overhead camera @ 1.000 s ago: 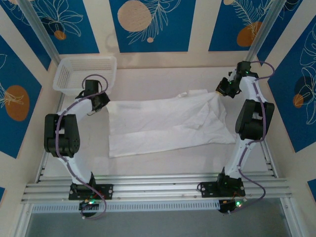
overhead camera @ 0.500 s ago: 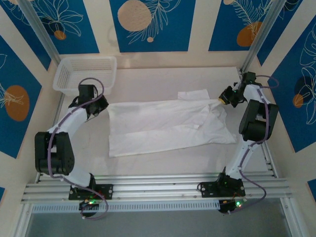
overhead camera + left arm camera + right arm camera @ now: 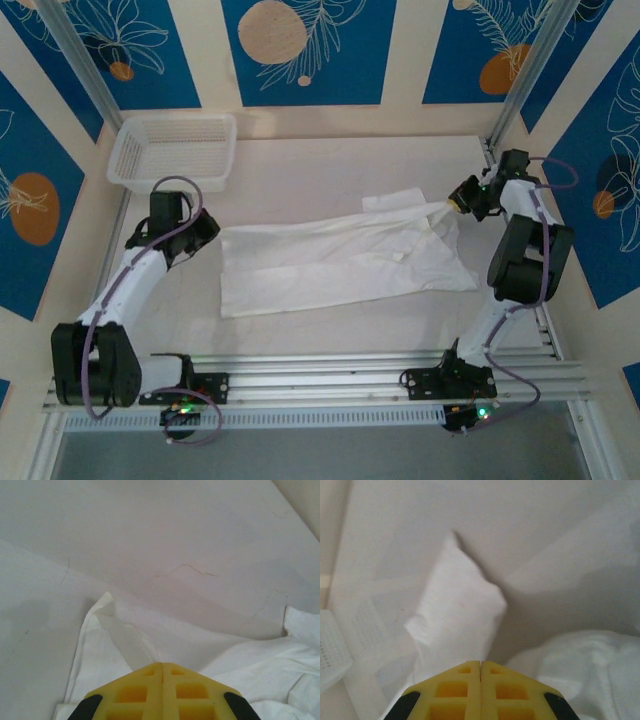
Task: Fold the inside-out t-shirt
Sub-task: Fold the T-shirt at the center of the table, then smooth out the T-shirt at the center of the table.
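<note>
Both arms have swung outward, left pincer [image 3: 207, 232] and right pincer [image 3: 458, 200] each clamped, it seems, on an edge of the inside-out t-shirt [image 3: 340, 262], now stretched flatter across the table [image 3: 330, 165].

Overhead, two close wrist views; common t-shirt [image 3: 340, 265]

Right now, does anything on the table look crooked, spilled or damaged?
Nothing is spilled or damaged. The t-shirt lies skewed: its right end is drawn into a point at the shut right pincer, one sleeve pokes out on the far side, and folds bunch near that end.
</note>
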